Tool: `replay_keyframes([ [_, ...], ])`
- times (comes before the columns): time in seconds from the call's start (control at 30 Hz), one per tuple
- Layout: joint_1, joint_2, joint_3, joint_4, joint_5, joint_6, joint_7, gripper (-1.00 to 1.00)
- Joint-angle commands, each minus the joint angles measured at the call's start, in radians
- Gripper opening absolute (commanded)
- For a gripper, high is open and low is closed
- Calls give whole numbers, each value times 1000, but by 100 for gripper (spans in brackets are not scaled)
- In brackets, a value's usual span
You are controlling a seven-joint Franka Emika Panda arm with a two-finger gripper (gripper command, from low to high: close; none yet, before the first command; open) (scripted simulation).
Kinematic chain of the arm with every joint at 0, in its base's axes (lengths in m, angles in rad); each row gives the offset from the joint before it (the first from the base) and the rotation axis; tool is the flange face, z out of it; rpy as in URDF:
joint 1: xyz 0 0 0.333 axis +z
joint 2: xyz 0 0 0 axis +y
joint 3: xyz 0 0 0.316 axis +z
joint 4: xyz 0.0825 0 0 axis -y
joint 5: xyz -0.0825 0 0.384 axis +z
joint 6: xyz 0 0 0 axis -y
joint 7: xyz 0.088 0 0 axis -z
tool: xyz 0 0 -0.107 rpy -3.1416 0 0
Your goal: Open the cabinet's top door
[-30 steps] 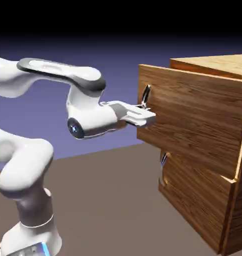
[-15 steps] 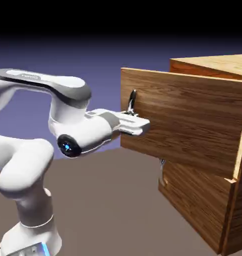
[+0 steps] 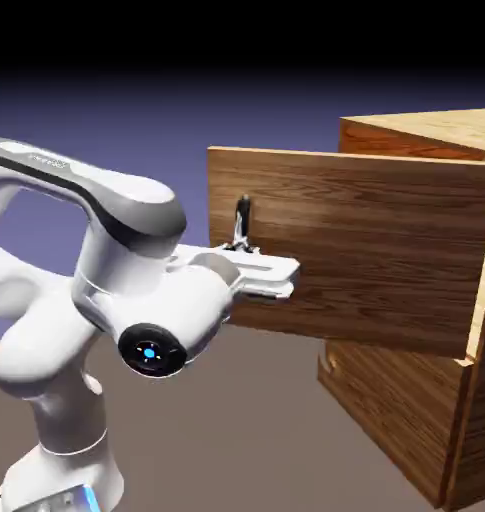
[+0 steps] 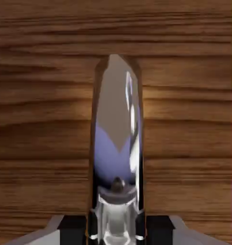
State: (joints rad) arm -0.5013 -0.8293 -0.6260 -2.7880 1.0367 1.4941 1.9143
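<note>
The wooden cabinet (image 3: 426, 300) stands at the exterior view's right. Its top door (image 3: 386, 250) is swung well out from the body toward the left. A vertical silver handle (image 3: 242, 222) stands near the door's free edge. My gripper (image 3: 258, 262) is shut on the lower part of that handle. In the hand view the shiny handle (image 4: 117, 143) fills the middle against the door's wood grain (image 4: 41, 119). My fingertips (image 4: 72, 224) sit tight on both sides of the handle's base at the bottom edge.
The lower door (image 3: 406, 400) stays flush with the cabinet under the open one. My white arm (image 3: 86, 300) curves up from the lower left. A brown tabletop (image 3: 236, 430) lies between my base and the cabinet.
The top door has swung further open, its free edge moving leftward. My gripper moved left and slightly down with the handle still held, and the arm folded back toward its base.
</note>
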Motion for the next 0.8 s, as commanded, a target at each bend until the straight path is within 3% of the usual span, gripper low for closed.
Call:
replay_keyframes([
  [0.0,18,36,-35,35,-31,-40,-13,-100],
  [0.6,429,681,-577,618,-235,-684,-347,-100],
  [0.77,600,727,-755,664,-244,-730,-381,-100],
])
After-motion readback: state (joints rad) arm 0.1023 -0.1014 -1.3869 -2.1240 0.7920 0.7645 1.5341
